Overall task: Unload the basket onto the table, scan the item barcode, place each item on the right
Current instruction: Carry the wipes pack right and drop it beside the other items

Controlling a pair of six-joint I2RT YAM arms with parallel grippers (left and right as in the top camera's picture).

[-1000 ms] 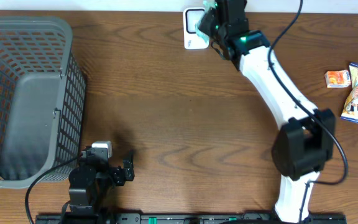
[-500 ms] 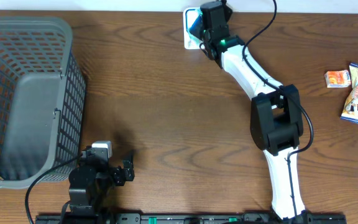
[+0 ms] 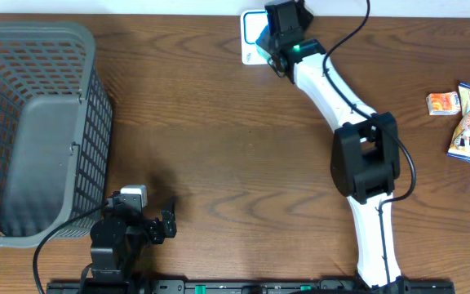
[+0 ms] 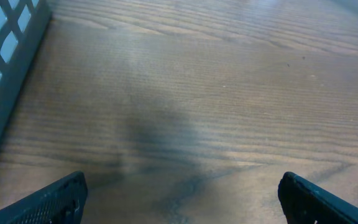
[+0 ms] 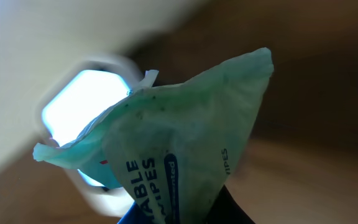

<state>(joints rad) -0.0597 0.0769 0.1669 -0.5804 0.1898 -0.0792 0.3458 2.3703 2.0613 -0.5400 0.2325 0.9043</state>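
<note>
Reaching to the far edge of the desk (image 3: 219, 147), the right gripper (image 3: 269, 34) is clamped on a green packet of wipes (image 5: 185, 143), right over the white scanner (image 3: 250, 51). In the wrist view the packet hangs in front of the scanner's lit window (image 5: 79, 102), its long side slanting across. I'd say the next move is carrying the packet off to the right to let it go. The left gripper (image 4: 182, 199), jaws wide apart and empty, sits well away at the near edge.

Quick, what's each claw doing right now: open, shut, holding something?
Left gripper: open, holding nothing.
Right gripper: shut on a green wipes packet.
</note>
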